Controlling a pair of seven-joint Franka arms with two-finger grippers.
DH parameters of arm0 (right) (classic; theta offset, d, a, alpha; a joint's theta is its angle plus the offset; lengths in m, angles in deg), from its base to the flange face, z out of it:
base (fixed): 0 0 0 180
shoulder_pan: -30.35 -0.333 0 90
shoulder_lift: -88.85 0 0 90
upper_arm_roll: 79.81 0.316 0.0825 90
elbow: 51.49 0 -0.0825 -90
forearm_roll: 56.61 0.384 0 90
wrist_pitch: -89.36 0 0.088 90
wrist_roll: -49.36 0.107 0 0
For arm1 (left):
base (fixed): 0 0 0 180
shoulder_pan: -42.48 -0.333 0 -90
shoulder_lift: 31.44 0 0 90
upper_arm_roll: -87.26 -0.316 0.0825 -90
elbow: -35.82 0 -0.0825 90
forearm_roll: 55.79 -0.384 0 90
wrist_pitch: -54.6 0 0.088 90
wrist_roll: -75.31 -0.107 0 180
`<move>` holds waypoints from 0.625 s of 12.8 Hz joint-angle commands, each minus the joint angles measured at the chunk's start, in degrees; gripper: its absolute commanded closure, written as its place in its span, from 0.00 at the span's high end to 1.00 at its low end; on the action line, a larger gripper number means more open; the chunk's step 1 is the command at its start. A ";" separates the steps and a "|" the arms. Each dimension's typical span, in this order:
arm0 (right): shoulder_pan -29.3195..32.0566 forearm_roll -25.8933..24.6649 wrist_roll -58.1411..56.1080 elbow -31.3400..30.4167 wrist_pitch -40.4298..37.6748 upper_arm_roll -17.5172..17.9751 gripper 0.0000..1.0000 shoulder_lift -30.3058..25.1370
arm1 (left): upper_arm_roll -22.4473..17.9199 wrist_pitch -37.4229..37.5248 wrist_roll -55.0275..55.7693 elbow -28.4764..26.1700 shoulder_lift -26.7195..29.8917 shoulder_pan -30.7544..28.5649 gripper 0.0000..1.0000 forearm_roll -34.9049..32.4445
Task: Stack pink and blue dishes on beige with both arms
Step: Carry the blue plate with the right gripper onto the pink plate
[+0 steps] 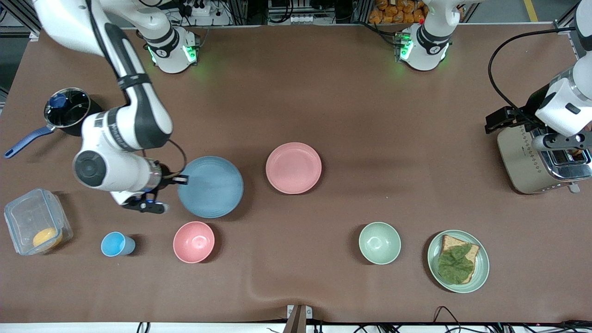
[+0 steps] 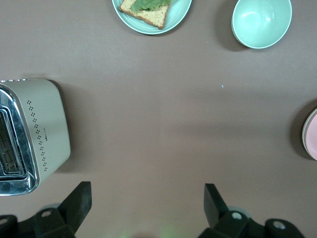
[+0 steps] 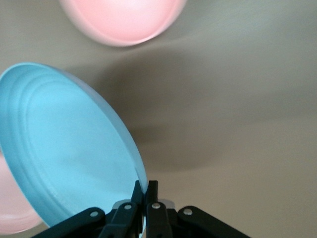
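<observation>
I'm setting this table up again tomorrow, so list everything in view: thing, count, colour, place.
blue plate: 1, blue, held up by its rim, above the table toward the right arm's end
pink plate: 1, pink, mid-table
pink bowl: 1, pink, nearer the camera than the blue plate
blue cup: 1, blue, beside the pink bowl
green bowl: 1, pale green, nearer the camera than the pink plate
green plate: 1, pale green, with toast and a leaf, beside the green bowl
toaster: 1, beige and chrome, left arm's end
saucepan: 1, dark, blue handle, right arm's end
plastic box: 1, clear, something orange inside
right gripper: shut on the blue plate
left gripper: open, over bare table beside the toaster
</observation>
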 commanded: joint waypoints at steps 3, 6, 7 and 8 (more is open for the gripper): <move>-8.58 8.33 6.30 1.67 1.17 -0.72 0.00 1.00 | -0.08 -0.58 -1.42 -0.44 0.12 -0.39 1.00 1.46; -14.56 9.23 10.51 1.15 6.17 -0.72 0.00 3.63 | -0.08 -0.67 -1.42 -0.35 -0.06 -0.39 1.00 1.46; -15.44 9.23 10.69 -0.08 8.27 -0.81 0.00 3.99 | -0.08 -0.67 -1.42 -0.44 0.03 -0.39 1.00 1.46; -15.71 9.23 10.70 -1.48 10.21 -0.72 0.00 3.99 | -0.08 -0.67 -1.42 -0.44 -0.06 -0.39 1.00 1.46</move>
